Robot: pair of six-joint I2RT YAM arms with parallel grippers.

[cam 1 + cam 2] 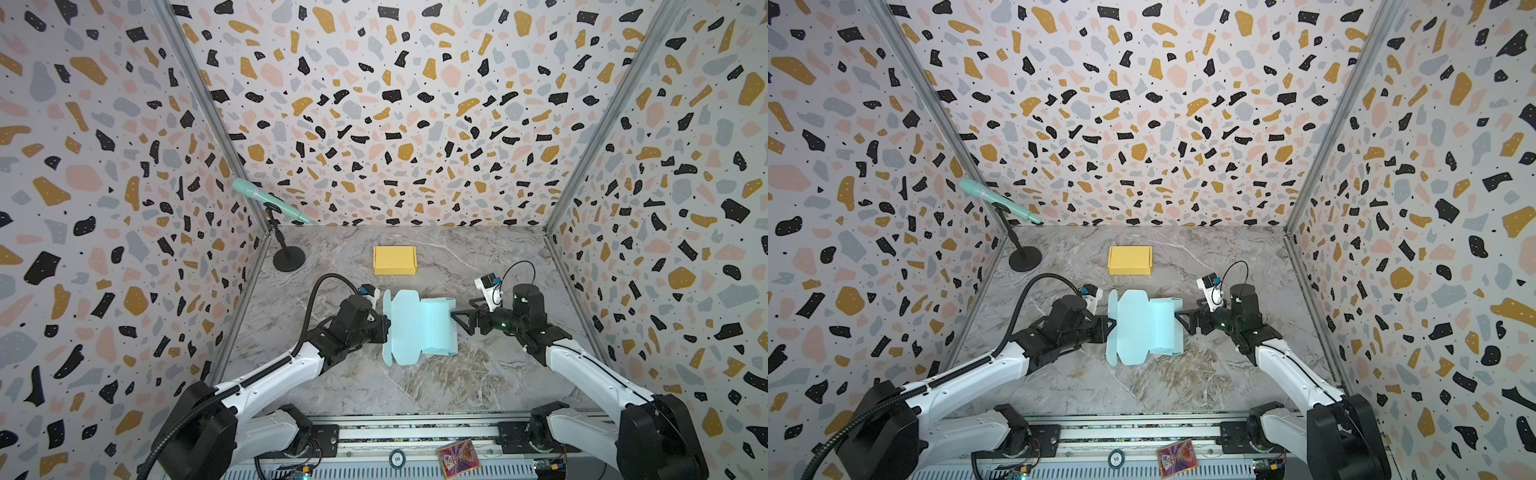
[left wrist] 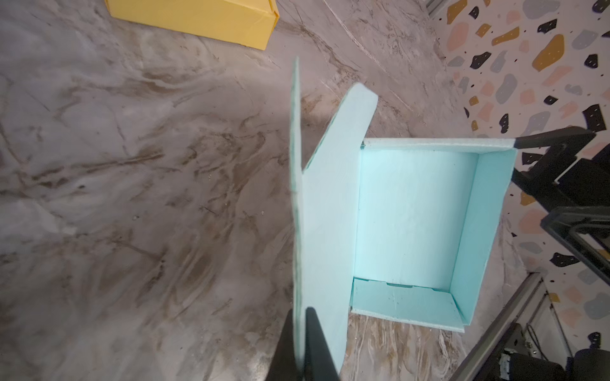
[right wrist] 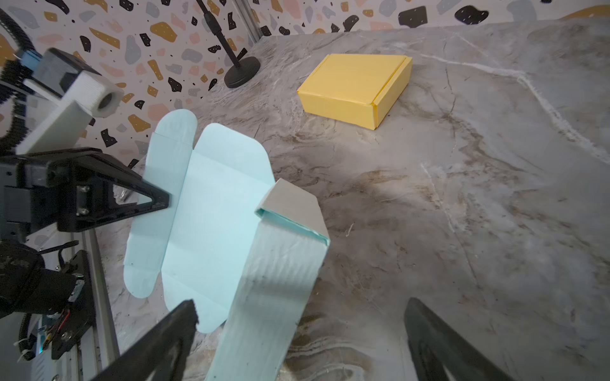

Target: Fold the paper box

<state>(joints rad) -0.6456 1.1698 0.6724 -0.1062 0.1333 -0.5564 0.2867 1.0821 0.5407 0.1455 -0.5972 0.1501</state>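
Teal box [image 1: 419, 326] sits mid-surface [image 1: 490, 374] in both top views, with its tray to the right and its lid open to the left. A round token [image 1: 397, 458] on the near rail reads "50"; the print on the card [image 1: 457, 459] beside it is too small to read. The left arm reaches in from the near left, and the left gripper [image 1: 384, 326] is clamped on the lid's outer flap. The right arm comes from the near right. The right gripper [image 1: 459, 322] is spread wide, with its tips at the tray's right wall. A closed yellow box [image 1: 394, 260] lies behind, apart, and a microphone [image 1: 270, 199] stands on a stand at the back left.

From the left wrist, the left gripper [image 2: 302, 346] pinches the thin flap edge-on. The tray of the teal box [image 2: 412, 217] shows only its own floor and upright walls. One right finger reaches a far corner; whether it touches is unclear.

From the right wrist, the right gripper [image 3: 300, 306] straddles the tray's outer wall, with its fingers [image 3: 165, 339] well apart. The yellow box [image 3: 355, 89] has its lid tucked shut.
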